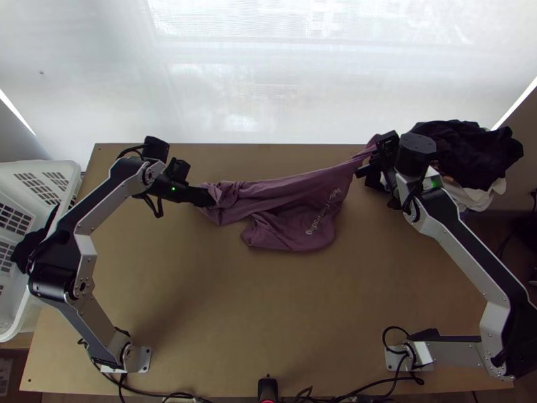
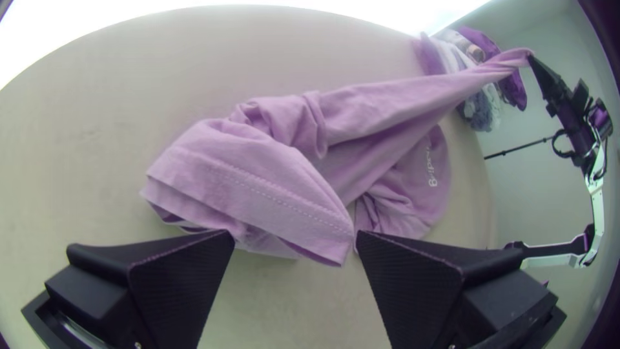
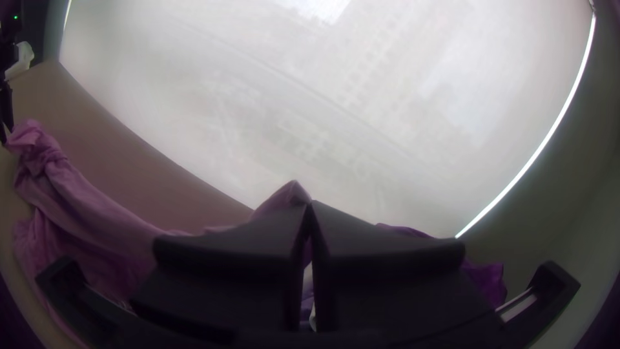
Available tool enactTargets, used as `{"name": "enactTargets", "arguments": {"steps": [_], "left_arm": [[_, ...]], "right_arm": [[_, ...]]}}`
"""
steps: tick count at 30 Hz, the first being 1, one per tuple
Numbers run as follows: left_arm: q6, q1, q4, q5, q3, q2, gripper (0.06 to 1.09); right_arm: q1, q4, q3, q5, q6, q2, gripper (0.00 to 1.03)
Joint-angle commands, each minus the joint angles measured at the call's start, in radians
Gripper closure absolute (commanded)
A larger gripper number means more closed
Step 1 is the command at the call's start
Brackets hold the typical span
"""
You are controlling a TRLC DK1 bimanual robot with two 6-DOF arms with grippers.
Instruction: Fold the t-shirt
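"What's around the table (image 1: 268,316)?"

"Pale screen (image 1: 268,80) beyond its far edge, clothes heap (image 1: 473,154) by the far right corner."

"Arms?"

"Both stretched forward. The right gripper (image 1: 381,149) clenches one end of the t-shirt (image 1: 288,208), drawn taut; the left gripper (image 1: 209,197) is parted at its bunched left end."

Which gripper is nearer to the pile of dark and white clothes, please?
Right. The right gripper is beside the pile, holding one end of the t-shirt; the left gripper is farther, across the table, at the shirt's other end.
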Motion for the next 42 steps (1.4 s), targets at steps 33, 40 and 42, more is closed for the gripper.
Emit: {"name": "enactTargets", "arguments": {"steps": [33,40,42], "left_arm": [[-0.102,0.058,0.227,-0.636,0.085,0.006,0.12],[-0.112,-0.048,0.031,-0.416,0.105,-0.048,0.12],[-0.109,-0.082,-0.009,-0.381,0.1,-0.049,0.12]], "right_arm": [[0.019,-0.002,-0.093,-0.011,0.034,-0.065,1.0],[0.019,-0.003,-0.091,-0.011,0.034,-0.067,1.0],[0.019,-0.002,-0.09,-0.011,0.034,-0.067,1.0]]}}
